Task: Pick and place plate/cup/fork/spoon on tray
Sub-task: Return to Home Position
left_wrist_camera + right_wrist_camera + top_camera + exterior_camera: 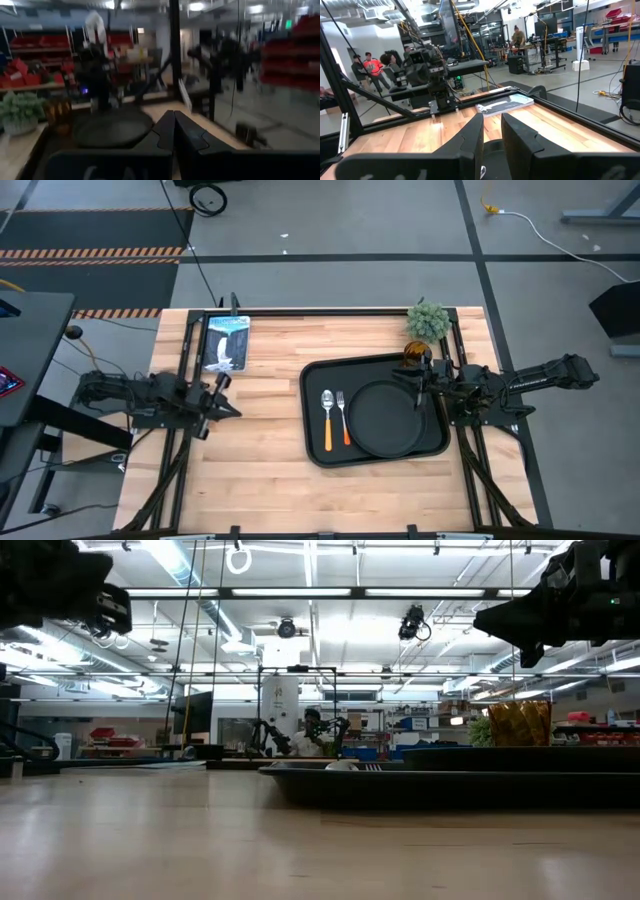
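The black rectangular tray (312,390) lies on the table's right half. The round black plate (385,420) lies flat in it. The orange-handled spoon (327,420) and fork (343,418) lie side by side in the tray, left of the plate. The amber cup (417,355) stands upright at the tray's far right corner; it also shows in the low view (520,723). My right gripper (413,385) hovers over the plate's right edge, fingers a little apart (492,131), holding nothing. My left gripper (232,409) is shut and empty (174,125), above the table's left part.
A small green plant (427,320) stands at the far right beside the cup. A booklet (225,342) lies at the far left. Bare wood lies between my left gripper and the tray. People show in the room beyond (370,65).
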{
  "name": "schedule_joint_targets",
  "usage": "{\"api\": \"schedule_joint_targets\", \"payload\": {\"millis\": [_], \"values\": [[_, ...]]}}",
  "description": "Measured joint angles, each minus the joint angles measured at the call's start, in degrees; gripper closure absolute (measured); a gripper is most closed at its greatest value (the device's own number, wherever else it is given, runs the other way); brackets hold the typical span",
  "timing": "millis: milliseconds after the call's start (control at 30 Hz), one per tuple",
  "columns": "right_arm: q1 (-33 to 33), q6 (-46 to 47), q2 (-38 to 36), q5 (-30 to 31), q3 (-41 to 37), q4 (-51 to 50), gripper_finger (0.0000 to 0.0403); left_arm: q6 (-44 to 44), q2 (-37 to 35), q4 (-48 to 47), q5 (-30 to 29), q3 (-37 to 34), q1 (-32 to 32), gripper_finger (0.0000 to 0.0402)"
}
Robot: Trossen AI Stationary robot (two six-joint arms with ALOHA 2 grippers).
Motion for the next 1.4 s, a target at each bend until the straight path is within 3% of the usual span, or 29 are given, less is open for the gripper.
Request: {"api": "schedule_joint_targets", "payload": {"millis": [200,567,1400], "values": [[0.0,0.0,0.0,0.0,0.0,0.0,0.0328,1.8,0.0,-6.5,-0.2,0.0,-0.2,0.0392],[0.0,0.0,0.0,0.0,0.0,0.0,0.0328,1.9,0.0,-7.7,-2.1,0.0,-0.2,0.0392],[0.0,0.0,0.0,0.0,0.0,0.0,0.0328,3.8,0.0,-3.1,-3.9,-0.1,-3.3,0.0392]]}}
